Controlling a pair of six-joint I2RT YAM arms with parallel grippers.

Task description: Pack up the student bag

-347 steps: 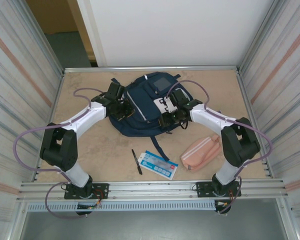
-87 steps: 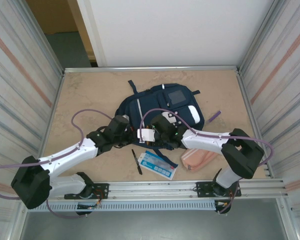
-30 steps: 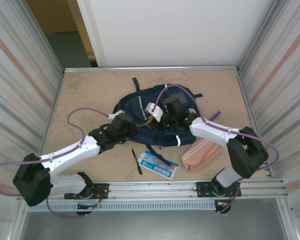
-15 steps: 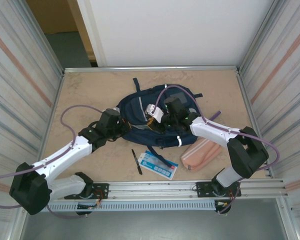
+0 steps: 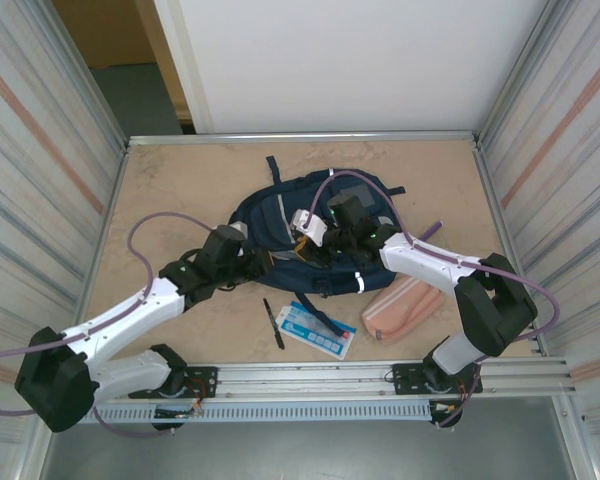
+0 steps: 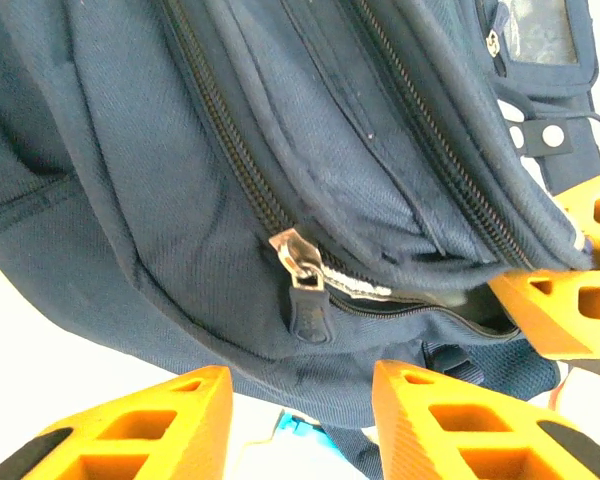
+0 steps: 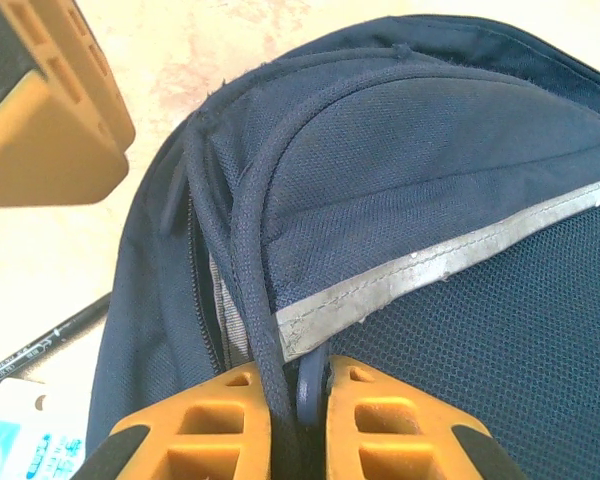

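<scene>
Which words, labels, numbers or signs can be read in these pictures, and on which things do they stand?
No text can be read.
Blue and white flat packet: printed lines, too small to read.
Thin black pen: white print on the barrel, too blurred.
Dark zipper pull on the navy blue fabric backpack: a faint mark, not legible.

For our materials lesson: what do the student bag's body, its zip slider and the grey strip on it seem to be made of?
The student bag looks like matte navy woven synthetic cloth: a fine weave grain shows. Its zip slider is probably metal: silvery, glinting. The grey strip seems a stitched tape, perhaps reflective: smooth, pale sheen.
</scene>
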